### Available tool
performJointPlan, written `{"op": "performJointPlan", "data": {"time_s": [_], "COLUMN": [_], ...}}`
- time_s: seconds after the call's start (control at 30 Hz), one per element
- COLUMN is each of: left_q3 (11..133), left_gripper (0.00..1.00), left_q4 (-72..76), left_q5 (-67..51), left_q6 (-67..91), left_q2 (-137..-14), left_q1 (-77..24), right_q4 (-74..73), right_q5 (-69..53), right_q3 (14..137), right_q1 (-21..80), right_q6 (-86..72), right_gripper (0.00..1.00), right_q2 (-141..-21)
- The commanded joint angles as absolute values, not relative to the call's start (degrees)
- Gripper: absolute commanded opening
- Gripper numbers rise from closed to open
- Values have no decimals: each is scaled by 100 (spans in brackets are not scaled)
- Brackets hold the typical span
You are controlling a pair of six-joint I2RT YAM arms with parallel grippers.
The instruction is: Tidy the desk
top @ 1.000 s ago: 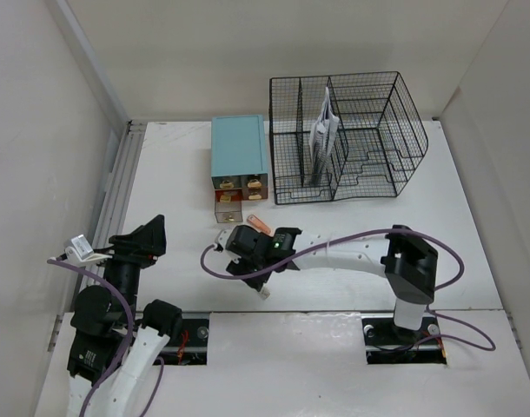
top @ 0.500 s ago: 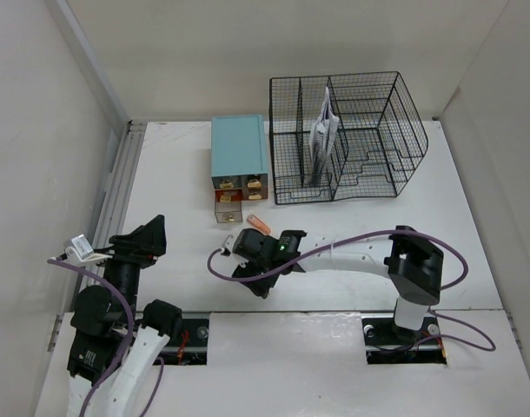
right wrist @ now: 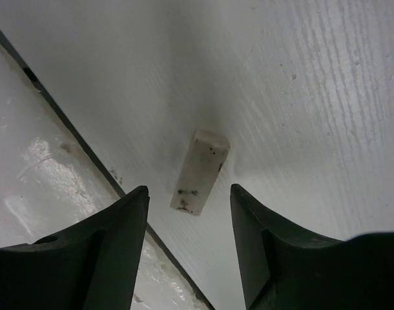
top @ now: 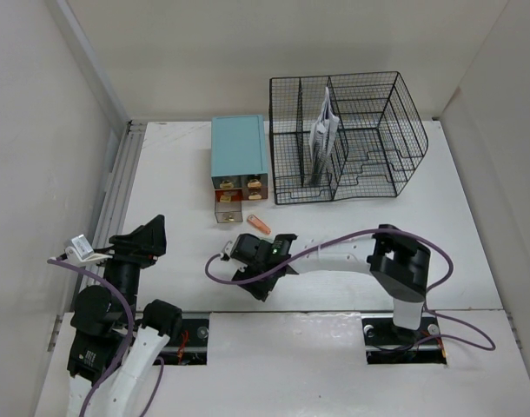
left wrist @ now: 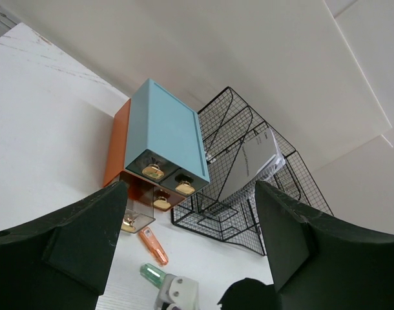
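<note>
Table (top: 439, 234) tidying at this moment comes down to one small thing near its near edge. The right pincer (right wrist: 187, 188) hangs low over a speckled white eraser (right wrist: 200, 171). Its jaws stand partly apart, one on each side of the block, with bare surface showing between each finger and the eraser, so it has hold of nothing. That straddle looks like the set-up for a pinch across the eraser's narrow width. The eraser lies flat, just beside the dark seam where the white top meets the glossy strip along the near edge. It sits slightly skewed to the jaws, so a closing grip may turn it before it seats.

Beyond the pincer, toward the far edge, an orange marker (top: 259, 224) lies loose on the table. It is just in front of the teal-topped drawer box (top: 239, 148), whose lower drawer (top: 228, 208) stands open. That drawer is probably meant to take small loose items. Right of the box, near the far edge, stands the black wire-mesh file rack (top: 352, 139). A white booklet (top: 324, 130) is filed upright in one of its slots.

The left pincer (left wrist: 190, 187) waits near the left edge, raised and aimed toward the box and rack. Its jaws are spread wide and empty, well apart from everything, which keeps it out of the right arm's way.
</note>
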State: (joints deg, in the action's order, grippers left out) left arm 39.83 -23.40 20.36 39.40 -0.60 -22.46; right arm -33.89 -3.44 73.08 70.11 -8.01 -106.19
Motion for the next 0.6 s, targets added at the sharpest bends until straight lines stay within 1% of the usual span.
{"op": "performJointPlan", "data": {"time_s": [0.0,0.13,0.4,0.57], "left_q3": [3964,3964,3964,3964], "left_gripper": [77,77,77,77], "left_q4": [-2101,-2101,-2101,-2101], "left_q5": [2048,2048,2048,2048], "left_q6": [3823,3823,3823,3823], "left_q2": [422,475,475,527], "left_q1": [-2276,-2276,-2276,-2276], "right_q4": [-3182,-3182,-3182,-3243], "right_q5": [-334,-334,-272,-18], "right_q3": [7479,7532,7585,7638], "right_q1": [7005,7005,7005,7005], "right_q6": [-905,-905,-905,-905], "right_gripper": [58,57,41,40], "right_q2": [-10775,-10890,-11004,-11205]}}
